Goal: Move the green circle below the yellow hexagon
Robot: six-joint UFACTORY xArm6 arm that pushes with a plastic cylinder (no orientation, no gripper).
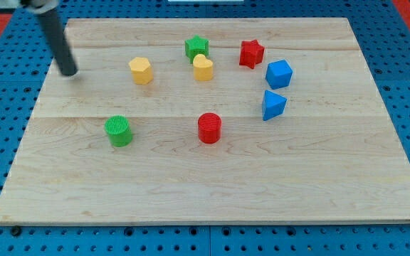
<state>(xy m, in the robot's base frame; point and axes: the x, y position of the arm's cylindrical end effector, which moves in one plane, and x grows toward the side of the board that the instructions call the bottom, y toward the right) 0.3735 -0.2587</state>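
The green circle (119, 131) is a ribbed green cylinder standing on the wooden board (319, 185) at the lower left. The yellow hexagon (140, 70) stands above it and slightly to the right, well apart. My tip (70, 71) rests on the board near its left edge, left of the yellow hexagon and above-left of the green circle, touching neither.
A green star (197, 48) touches a yellow heart (203, 67) at the top middle. A red star (251, 53), a blue cube (278, 74) and a blue triangular block (272, 104) stand to the right. A red cylinder (209, 128) stands mid-board.
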